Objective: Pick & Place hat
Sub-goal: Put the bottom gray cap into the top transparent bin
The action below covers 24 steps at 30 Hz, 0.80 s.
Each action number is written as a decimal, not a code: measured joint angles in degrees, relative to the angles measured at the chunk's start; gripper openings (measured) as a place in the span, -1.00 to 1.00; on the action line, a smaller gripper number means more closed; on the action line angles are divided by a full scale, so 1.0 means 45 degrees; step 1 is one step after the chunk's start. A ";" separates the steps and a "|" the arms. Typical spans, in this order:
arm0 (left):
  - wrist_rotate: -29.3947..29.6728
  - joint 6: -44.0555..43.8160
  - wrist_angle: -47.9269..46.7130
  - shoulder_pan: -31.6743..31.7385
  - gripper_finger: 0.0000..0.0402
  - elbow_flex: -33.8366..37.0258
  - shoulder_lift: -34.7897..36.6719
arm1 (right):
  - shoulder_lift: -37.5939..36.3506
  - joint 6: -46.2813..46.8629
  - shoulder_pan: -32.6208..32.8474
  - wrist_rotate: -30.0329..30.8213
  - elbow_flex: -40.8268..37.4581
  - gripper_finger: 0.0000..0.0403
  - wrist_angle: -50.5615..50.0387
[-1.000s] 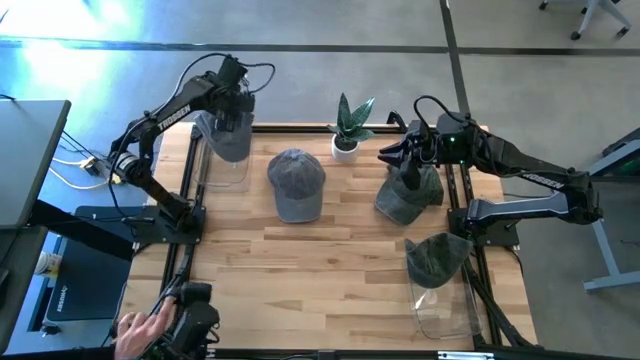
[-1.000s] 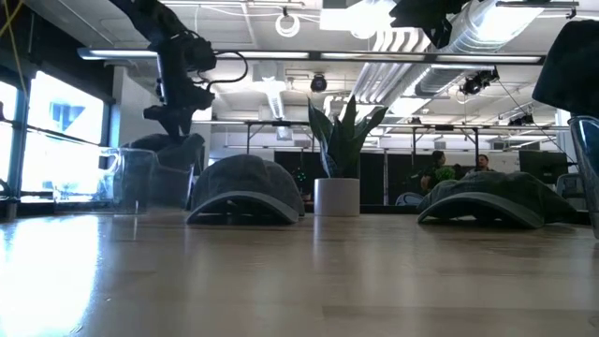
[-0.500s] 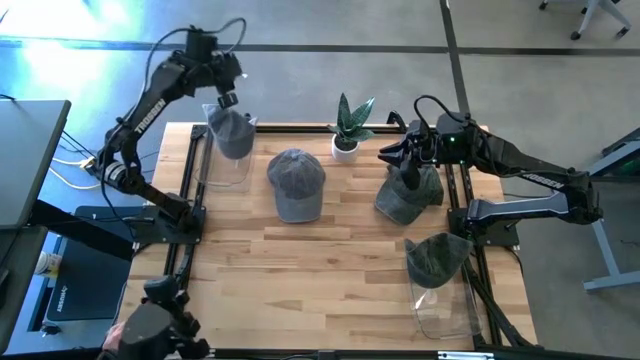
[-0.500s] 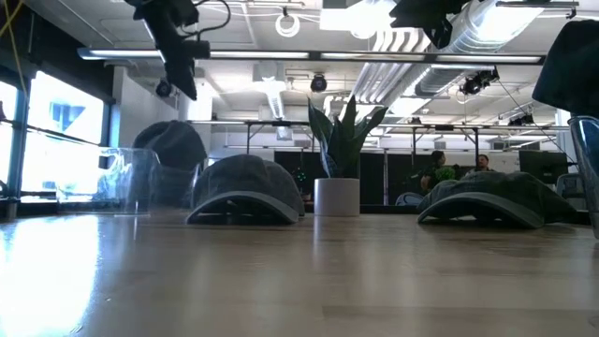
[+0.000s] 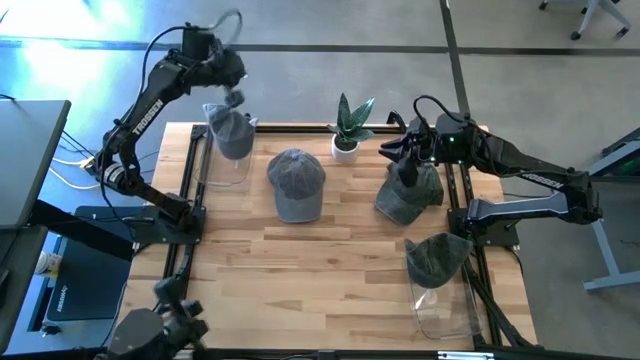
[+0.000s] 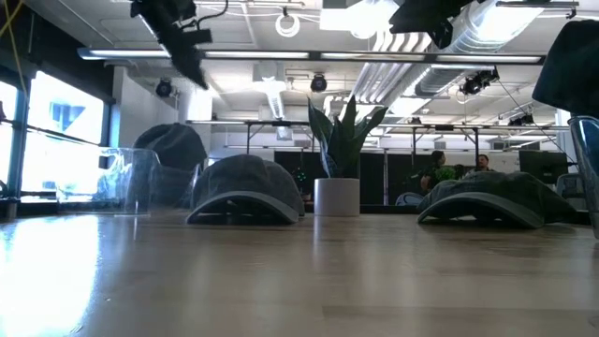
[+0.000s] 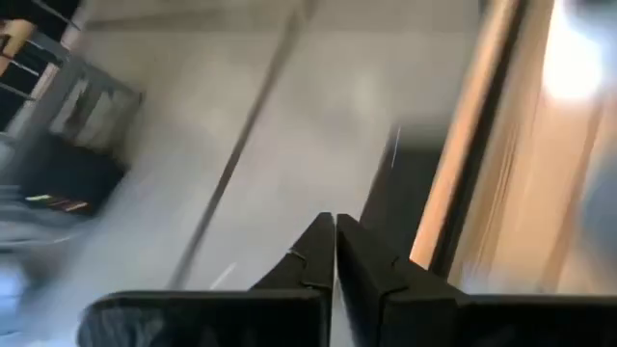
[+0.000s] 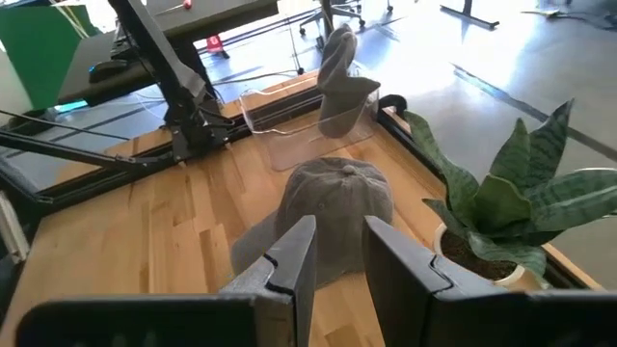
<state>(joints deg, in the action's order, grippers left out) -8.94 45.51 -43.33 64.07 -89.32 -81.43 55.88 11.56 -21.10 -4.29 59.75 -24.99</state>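
High view: a wooden table carried four grey caps, a potted snake plant and two clear bins.
Left hand: the left hand was raised above the far left corner, fingers pressed together on nothing, as the left wrist view showed.
Placed cap: one grey cap sat in the clear bin at the far left corner, just below that hand.
Middle cap: a second cap lay flat on the table between the left bin and the plant, free of both arms.
Right hand: the right hand hung at the third cap on the table's right side; its fingers stood a little apart in the right wrist view, and they held nothing.
Fourth cap: another cap rested on the near right bin.
Step in hand (judgement): the left placement looked finished; the left arm was already clear of the bin rim.
Doing it well (judgement): for the next pick, come down on the middle cap's crown, pinch a fold of cloth, lift straight up, and keep the brim from dragging the plant.
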 joint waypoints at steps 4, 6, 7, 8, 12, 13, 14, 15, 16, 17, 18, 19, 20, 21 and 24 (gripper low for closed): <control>-0.1777 -0.4074 0.2382 -0.0032 -0.96 -0.0043 -0.0225 | 0.0010 -0.0014 -0.0081 0.0323 -0.0002 -0.59 0.0005; -0.1799 -0.4263 0.2048 -0.0237 -0.96 -0.0010 -0.0266 | 0.0010 0.0066 -0.0154 0.0230 -0.0002 -0.59 0.0005; -0.1648 -0.3933 0.1606 -0.0456 -0.97 -0.0010 -0.0263 | 0.0010 0.0102 -0.0170 0.0167 -0.0002 -0.59 0.0005; -0.1484 -0.3611 0.1032 -0.0738 -0.99 -0.0010 -0.0251 | 0.0010 0.0177 -0.0170 0.0146 0.0000 -0.59 0.0005; -0.1427 -0.3676 -0.2486 -0.1966 -0.99 -0.0005 -0.0262 | 0.0010 0.0293 -0.0170 0.0180 -0.0005 -0.59 0.0005; -0.1524 -0.3822 -0.3368 -0.2250 -0.99 -0.0005 -0.0261 | 0.0010 0.0293 -0.0170 0.0205 0.0000 -0.59 0.0005; -0.1482 -0.3931 -0.4203 -0.2550 -0.99 -0.0005 -0.0264 | 0.0010 0.0284 -0.0170 0.0254 0.0000 -0.59 0.0009; -0.1211 -0.4010 -0.4940 -0.2867 -0.99 -0.0005 -0.0323 | 0.0010 0.0236 -0.0170 0.0332 0.0000 -0.59 0.0009; -0.0703 -0.4162 -0.5526 -0.3258 -1.00 -0.0005 -0.0439 | 0.0010 0.0140 -0.0170 0.0413 0.0000 -0.59 0.0010; -0.0075 -0.4389 -0.5844 -0.3658 -1.00 -0.0005 -0.0608 | 0.0010 0.0038 -0.0170 0.0468 0.0000 -0.59 0.0010; 0.0556 -0.4656 -0.5948 -0.4001 -1.00 -0.0005 -0.0808 | 0.0010 -0.0011 -0.0170 0.0504 0.0000 -0.59 0.0010; 0.1101 -0.4953 -0.5941 -0.4291 -1.00 -0.0001 -0.1020 | 0.0010 -0.0050 -0.0172 0.0528 -0.0001 -0.59 0.0010; 0.1394 -0.5190 -0.5938 -0.4497 -1.00 0.0005 -0.1203 | 0.0010 -0.0119 -0.0176 0.0534 0.0000 -0.59 0.0011; 0.1515 -0.5335 -0.5943 -0.4575 -1.00 0.0010 -0.1367 | 0.0010 -0.0224 -0.0179 0.0533 -0.0003 -0.59 0.0015; 0.1703 -0.5563 -0.5952 -0.4465 -1.00 0.0005 -0.1908 | 0.0010 -0.0294 -0.0175 0.0473 0.0000 -0.59 0.0015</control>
<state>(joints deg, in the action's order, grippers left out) -1.28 20.48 -70.12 43.98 -89.30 -90.02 55.92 10.24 -21.89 -2.16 59.75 -24.93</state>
